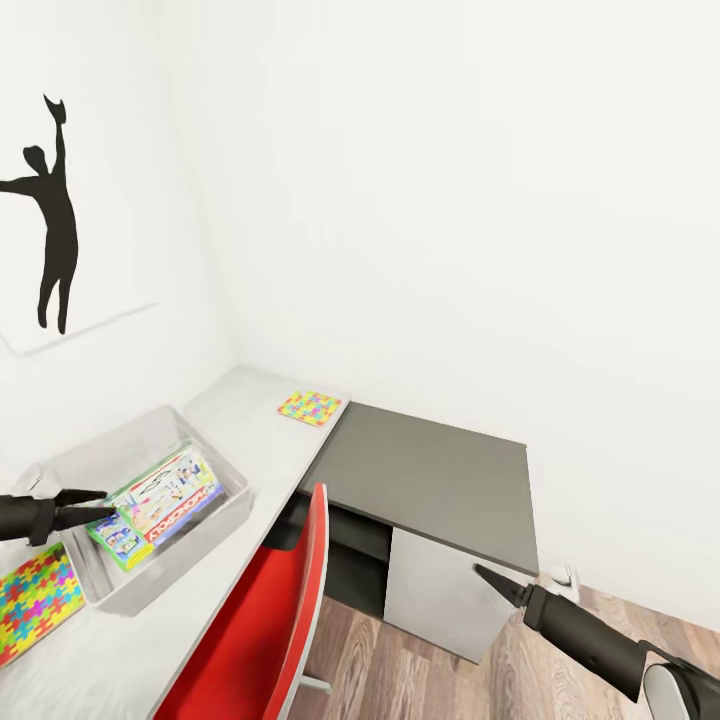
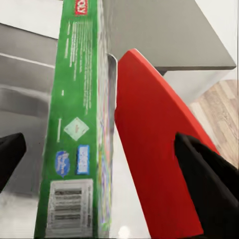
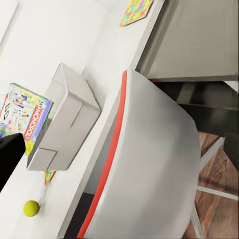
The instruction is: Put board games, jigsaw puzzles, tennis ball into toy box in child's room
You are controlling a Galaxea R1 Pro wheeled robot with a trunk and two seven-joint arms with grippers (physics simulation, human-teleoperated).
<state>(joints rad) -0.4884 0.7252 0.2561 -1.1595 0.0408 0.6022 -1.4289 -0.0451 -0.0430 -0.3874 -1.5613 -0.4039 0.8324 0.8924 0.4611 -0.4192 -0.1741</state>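
Observation:
The light grey toy box [image 1: 216, 452] stands on the pale table [image 1: 255, 425] at the left. A white-green board game [image 1: 160, 505] with a red strip leans tilted inside it. My left gripper [image 1: 104, 503] is open at the game's near end, and the left wrist view shows the game's green edge [image 2: 74, 124] between the spread fingers. One jigsaw puzzle [image 1: 310, 407] lies at the table's far end, another [image 1: 35, 600] beside the box at the near left. The tennis ball [image 3: 31, 208] rests on the table on the near side of the box. My right gripper [image 1: 487, 578] hangs open and empty over the floor at the right.
A red chair [image 1: 265, 620] with a grey back [image 3: 149, 164] is pushed up to the table's front edge between my arms. A lower dark grey cabinet [image 1: 430, 475] adjoins the table on the right. Wood-plank floor [image 1: 440, 680] lies below, and white walls close off the corner.

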